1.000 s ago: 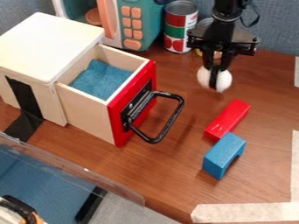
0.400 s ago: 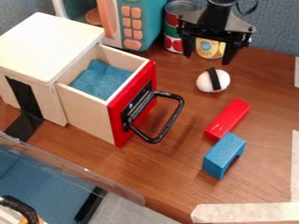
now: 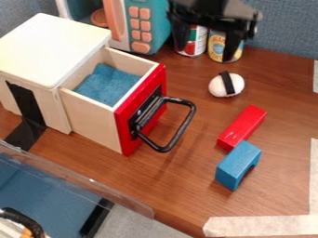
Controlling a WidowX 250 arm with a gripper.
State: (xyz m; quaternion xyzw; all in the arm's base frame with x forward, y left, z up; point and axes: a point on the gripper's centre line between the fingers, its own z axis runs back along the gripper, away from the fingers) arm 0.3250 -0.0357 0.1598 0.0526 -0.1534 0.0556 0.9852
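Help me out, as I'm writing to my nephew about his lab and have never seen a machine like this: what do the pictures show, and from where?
The machine is a black robot arm, coming in from the top edge. Its two fingers hang apart in front of two cans, holding nothing. Every picture comes from one fixed camera, looking down at a slant.

On the wooden table, a white egg-shaped object with a black band lies nearest the arm's side. Closer to the camera are a red block and a blue block with an arched cutout. To the left, a pale box has its red-fronted drawer pulled out, with blue cloth inside.
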